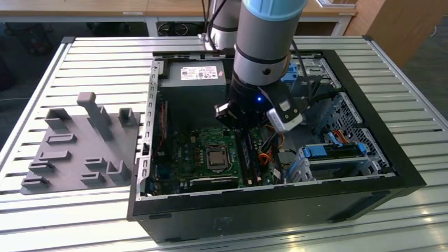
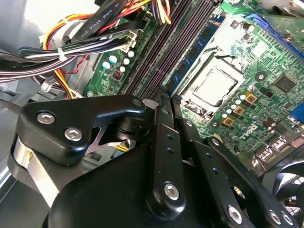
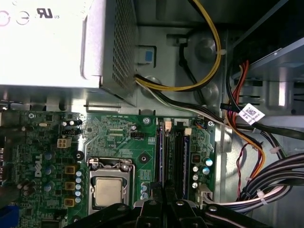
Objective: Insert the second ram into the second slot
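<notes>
**Gripper and second ram inside the open case.** We see the gripper (image 2: 160, 97) standing low inside the open computer case (image 1: 280, 202). Its fingers (image 2: 164, 123) are drawn together so that the tips meet. They do not pinch a board edge; we cannot tell whether they bear upon one.

The second ram (image 2: 190, 61), a thin blue stick with dark chips, stands on edge in the memory slots (image 2: 164, 47). It runs away from directly beneath the fingertips. It occupies the side of the slot bank nearest the processor socket (image 2: 216, 85). We cannot tell whether it is fully seated.

On the far side of the slots from the socket, a row of small capacitors (image 2: 118, 59) stands on the green motherboard (image 2: 266, 66). Beyond them lies a bundle of black, yellow, orange and red cables (image 2: 71, 50).

In the first wrist view, the silver power supply (image 3: 52, 42) lies past the end of the slots. In the exterior view, blue drive-bay clips (image 1: 329, 152) sit to the exterior view's right of the arm (image 1: 263, 47). A grey moulded fixture (image 1: 77, 147) rests on the slatted table (image 1: 91, 58) at the exterior view's left of the case.
</notes>
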Robot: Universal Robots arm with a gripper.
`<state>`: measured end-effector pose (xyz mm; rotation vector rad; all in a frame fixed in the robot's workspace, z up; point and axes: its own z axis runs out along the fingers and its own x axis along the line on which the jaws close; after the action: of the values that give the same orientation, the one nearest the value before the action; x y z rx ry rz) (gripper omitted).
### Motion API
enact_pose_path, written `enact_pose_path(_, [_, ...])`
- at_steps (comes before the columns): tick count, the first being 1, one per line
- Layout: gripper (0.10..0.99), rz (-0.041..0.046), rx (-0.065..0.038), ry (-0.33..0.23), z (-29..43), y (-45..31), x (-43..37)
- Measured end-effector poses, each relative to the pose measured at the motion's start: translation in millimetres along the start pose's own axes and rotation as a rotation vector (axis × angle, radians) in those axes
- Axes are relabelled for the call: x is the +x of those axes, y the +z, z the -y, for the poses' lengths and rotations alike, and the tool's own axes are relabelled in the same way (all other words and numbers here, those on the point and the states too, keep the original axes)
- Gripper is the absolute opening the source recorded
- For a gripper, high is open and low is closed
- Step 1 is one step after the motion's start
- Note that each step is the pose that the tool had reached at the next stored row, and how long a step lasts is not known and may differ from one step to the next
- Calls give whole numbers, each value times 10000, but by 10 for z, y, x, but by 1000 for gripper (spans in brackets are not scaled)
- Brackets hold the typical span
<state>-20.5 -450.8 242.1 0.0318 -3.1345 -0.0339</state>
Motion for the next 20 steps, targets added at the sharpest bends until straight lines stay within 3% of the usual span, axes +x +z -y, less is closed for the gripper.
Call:
enact_pose_path(13, [137,-6,5,1,2,79,1])
enact_pose_path(20, [137,-7,6,15,45,103,1])
